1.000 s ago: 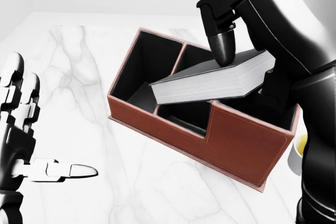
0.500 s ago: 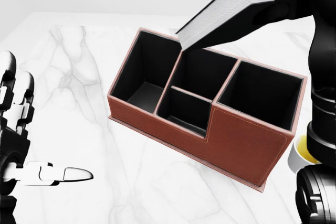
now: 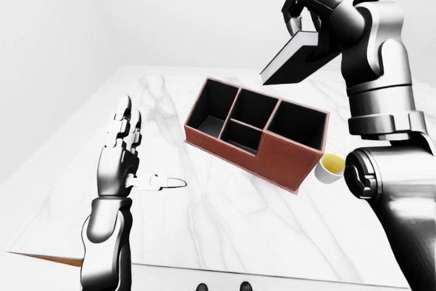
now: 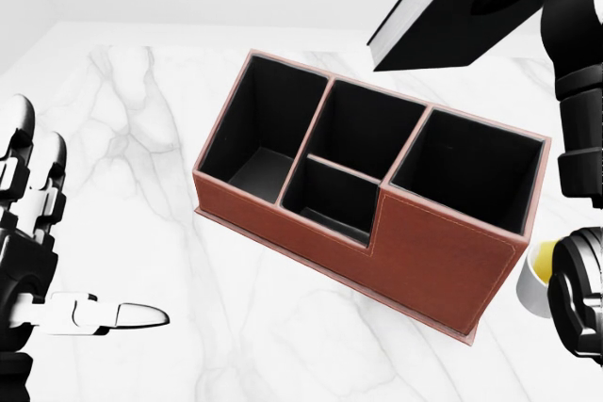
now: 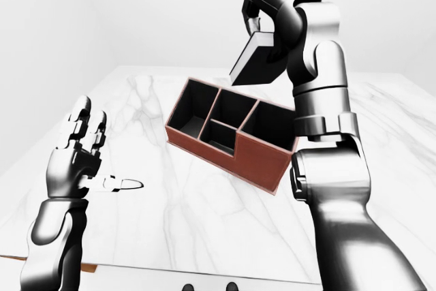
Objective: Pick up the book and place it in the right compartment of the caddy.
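Observation:
The brown caddy with black insides stands slanted on the white marble table. Its large right compartment holds nothing. The book, black-covered with white page edges, hangs tilted high above the caddy's upper right side. My right gripper is shut on the book's upper end, near the top of the left-eye view. My left gripper stands open over the table to the left of the caddy, fingers up and thumb pointing right, holding nothing.
A small white cup with yellow contents sits against the caddy's right end, close to my right arm. The table's near edge runs along the bottom of the left-eye view.
The book has risen from lying across the caddy to a steep tilt high above it, shifting up and to the right. The left hand has barely moved.

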